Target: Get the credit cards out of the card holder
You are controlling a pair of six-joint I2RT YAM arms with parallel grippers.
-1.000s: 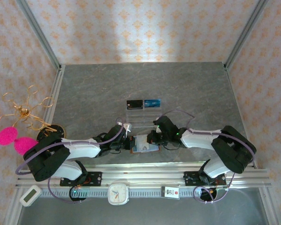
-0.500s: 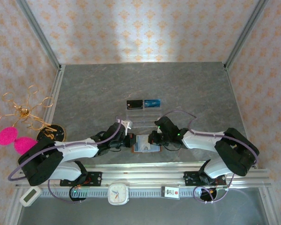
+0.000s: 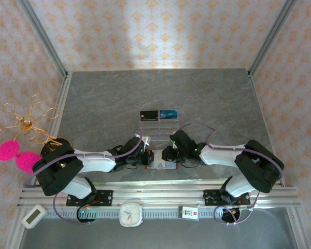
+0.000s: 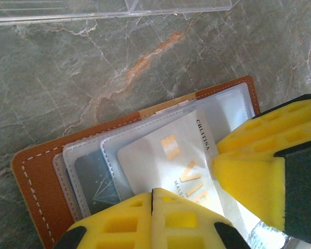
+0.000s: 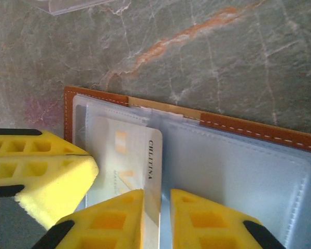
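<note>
Two cards are already out, in the clear tray: the card holder (image 4: 36,176) lies open on the worktop (image 4: 67,67) between your arms. One pale credit card (image 4: 171,161) is slid partway out of its clear sleeve, and another card sits tucked in the sleeve behind it. Your left fingers (image 4: 249,176) are shut at the sleeve, with the pale card yet to be gripped, while your right fingers (image 5: 212,218) stand a sliver apart, straddling its long edge.

Brown card holder (image 4: 36,176), pale credit card (image 4: 166,161), grey marbled table (image 4: 67,67).
</note>
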